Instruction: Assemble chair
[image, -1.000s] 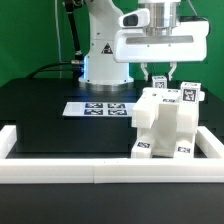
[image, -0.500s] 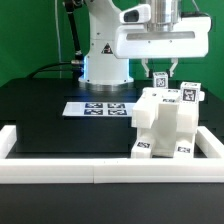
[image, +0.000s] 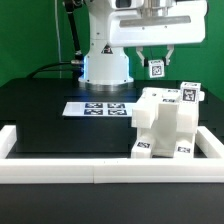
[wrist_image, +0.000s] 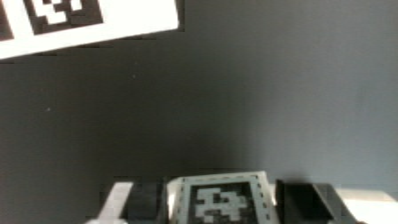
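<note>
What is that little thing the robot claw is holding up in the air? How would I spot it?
Find the big white robot arm behind the black table, then follow it to the gripper. Pinched between its fingers is a small white post with a black-and-white square tag, hanging above the blocky white chair assembly; it alone is off the table.

Pretty standard white Panda arm (image: 105, 45) here, glossy rounded shells, chunky base with a small black triangle sticker on it. Black cables run down behind it. Above the gripper (image: 157, 62) sits a wide boxy white housing, kinda like a flat brick. The fingers (image: 143, 58) under it are short and pale; the wrist view shows dark pads (wrist_image: 121, 203).
</note>
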